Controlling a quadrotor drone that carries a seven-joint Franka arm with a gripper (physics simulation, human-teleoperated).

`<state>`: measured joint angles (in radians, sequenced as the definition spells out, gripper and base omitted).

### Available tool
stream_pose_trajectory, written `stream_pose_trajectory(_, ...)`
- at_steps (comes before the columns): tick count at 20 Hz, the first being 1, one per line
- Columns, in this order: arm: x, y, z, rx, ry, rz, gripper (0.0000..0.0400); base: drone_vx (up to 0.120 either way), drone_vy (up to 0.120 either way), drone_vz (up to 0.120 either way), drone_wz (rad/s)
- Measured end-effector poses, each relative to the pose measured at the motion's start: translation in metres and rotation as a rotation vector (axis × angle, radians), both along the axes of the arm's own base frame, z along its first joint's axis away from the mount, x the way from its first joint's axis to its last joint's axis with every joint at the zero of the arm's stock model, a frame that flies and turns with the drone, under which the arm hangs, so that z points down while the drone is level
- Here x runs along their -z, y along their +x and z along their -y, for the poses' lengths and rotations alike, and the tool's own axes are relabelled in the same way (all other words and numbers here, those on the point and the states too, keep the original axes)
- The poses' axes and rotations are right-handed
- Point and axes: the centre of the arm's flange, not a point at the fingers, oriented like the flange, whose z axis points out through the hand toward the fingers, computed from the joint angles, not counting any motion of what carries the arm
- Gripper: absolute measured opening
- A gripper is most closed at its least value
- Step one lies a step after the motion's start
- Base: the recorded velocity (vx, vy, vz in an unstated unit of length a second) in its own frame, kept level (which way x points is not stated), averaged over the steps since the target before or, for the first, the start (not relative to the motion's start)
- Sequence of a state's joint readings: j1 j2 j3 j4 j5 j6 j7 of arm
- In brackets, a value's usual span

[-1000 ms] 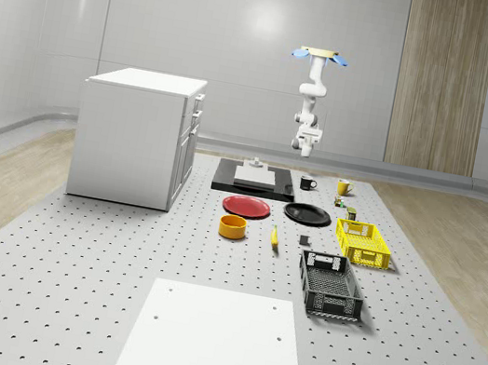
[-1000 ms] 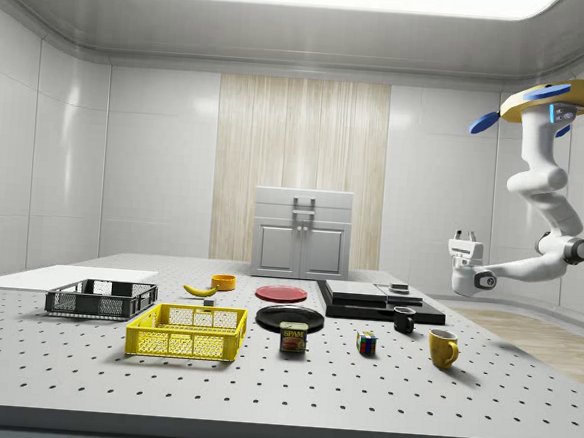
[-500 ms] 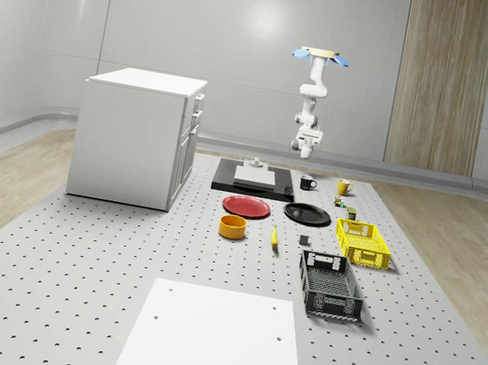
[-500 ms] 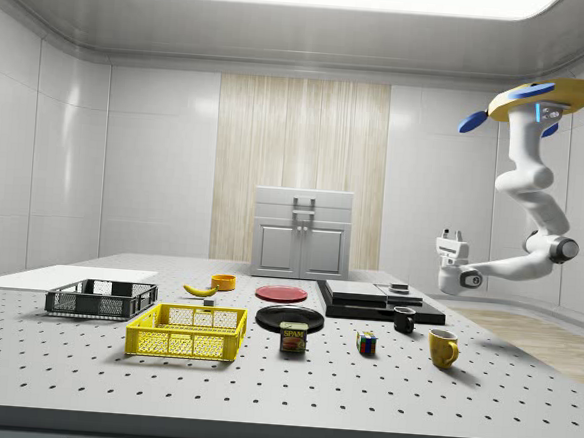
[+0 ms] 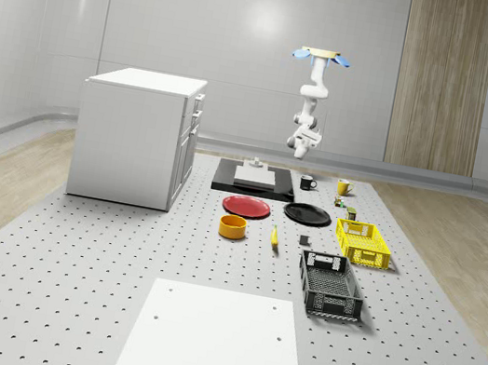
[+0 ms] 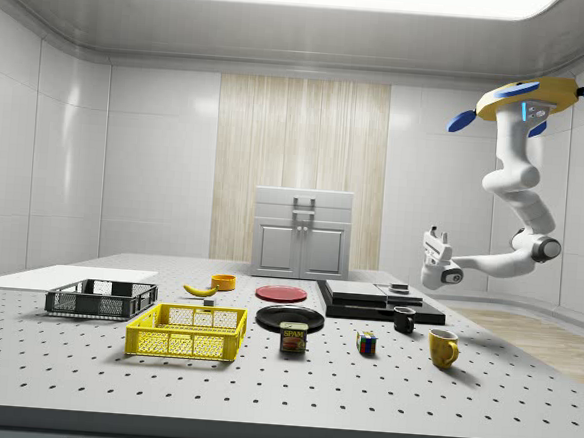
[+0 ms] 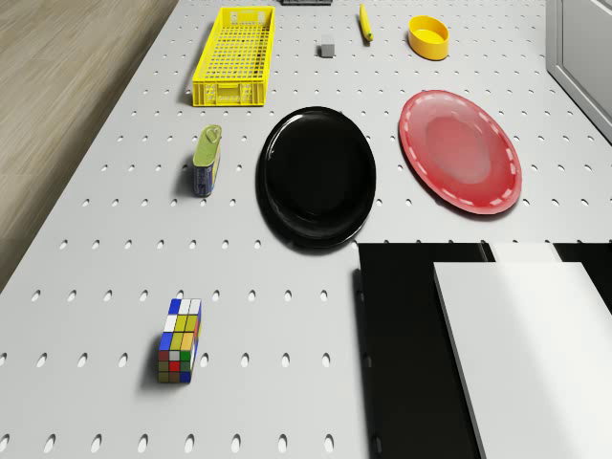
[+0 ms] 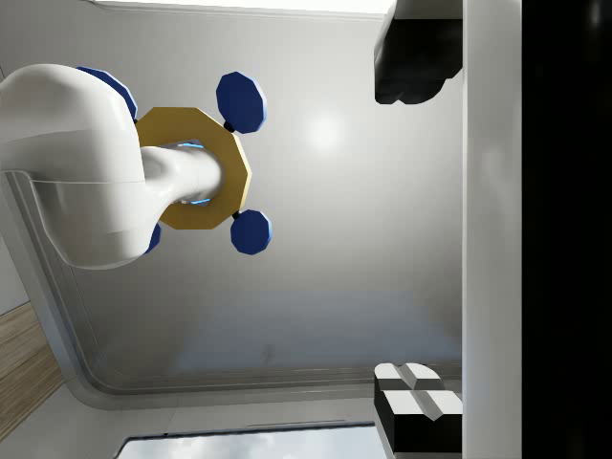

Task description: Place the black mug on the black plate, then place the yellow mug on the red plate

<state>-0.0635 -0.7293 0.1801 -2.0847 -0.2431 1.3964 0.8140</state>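
Note:
The black mug stands on the table by the black slab, and the yellow mug is a little to the whole-scene view's right of it. Nearer the camera lie the black plate and the red plate, both bare. The drone hovers high over the table's far end. My gripper hangs well above the black mug, tilted with its fingers upward and open, holding nothing. The wrist view looks up at the drone.
A white cabinet stands at the whole-scene view's left. On the table are a black slab with a white block, a yellow crate, a black crate, a yellow bowl, a banana, a can and a colour cube.
The drone and arm have shifted to the side view's left, toward the table. The gripper rose a little and tilted. The mugs and plates have not moved.

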Motion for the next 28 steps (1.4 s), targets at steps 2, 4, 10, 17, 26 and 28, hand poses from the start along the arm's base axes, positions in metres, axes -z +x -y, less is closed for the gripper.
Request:
stream_pose_trajectory(2, 0.006, 0.000, -0.013, 0.004, -0.139, 0.001, 0.0400, 0.120, 0.000, -0.120, 0.000)
stream_pose_trajectory(4, 0.016, 0.000, -0.028, 0.010, -0.326, 0.002, 0.0400, 0.120, 0.000, -0.120, 0.000)
stream_pose_trajectory(10, 0.093, 0.003, -0.064, 0.040, -1.209, 0.002, 0.0400, 0.120, 0.000, -0.120, 0.000)
stream_pose_trajectory(17, 0.178, 0.005, -0.018, 0.075, -2.220, -0.001, 0.0400, 0.029, 0.000, -0.120, 0.000)
stream_pose_trajectory(26, 0.193, 0.006, 0.024, 0.080, -2.670, -0.004, 0.0400, 0.098, 0.000, -0.120, 0.000)
stream_pose_trajectory(28, 0.193, 0.006, 0.027, 0.080, -2.704, -0.004, 0.0400, 0.120, 0.000, -0.120, 0.000)
